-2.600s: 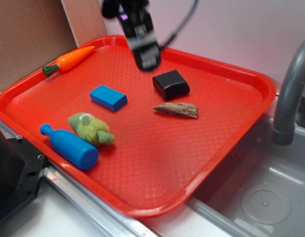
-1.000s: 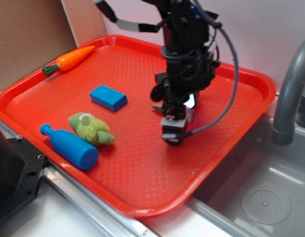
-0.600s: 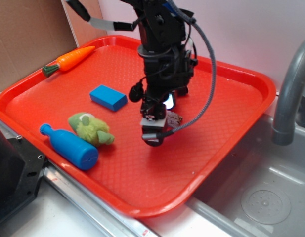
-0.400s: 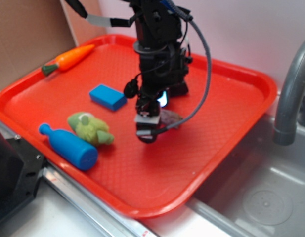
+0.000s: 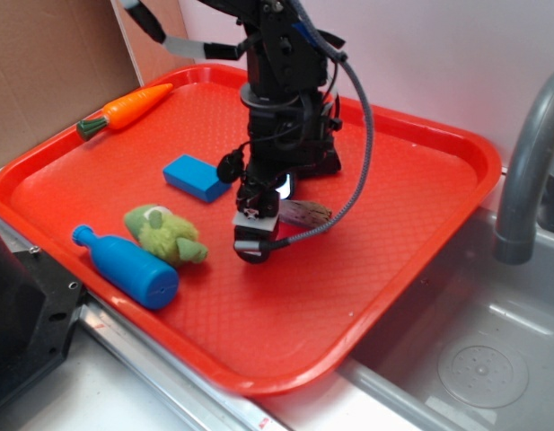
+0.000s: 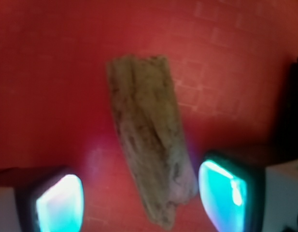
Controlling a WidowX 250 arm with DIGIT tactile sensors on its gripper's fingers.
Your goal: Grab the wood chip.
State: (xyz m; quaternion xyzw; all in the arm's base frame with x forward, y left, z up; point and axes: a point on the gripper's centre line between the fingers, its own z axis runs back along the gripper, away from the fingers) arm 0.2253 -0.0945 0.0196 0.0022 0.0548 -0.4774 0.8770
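The wood chip, a rough brown-grey grained sliver, lay flat near the tray's middle.

The black arm reached down from the upper edge of the exterior view, its wrist pointed nearly straight down, a grey cable looping off its right side. The gripper hung at the low end, close above the surface below it. In the wrist view its two fingers stood apart at the bottom corners, pads glowing cyan, a wide gap between them; neither pad pressed against anything. The picture was soft with blur
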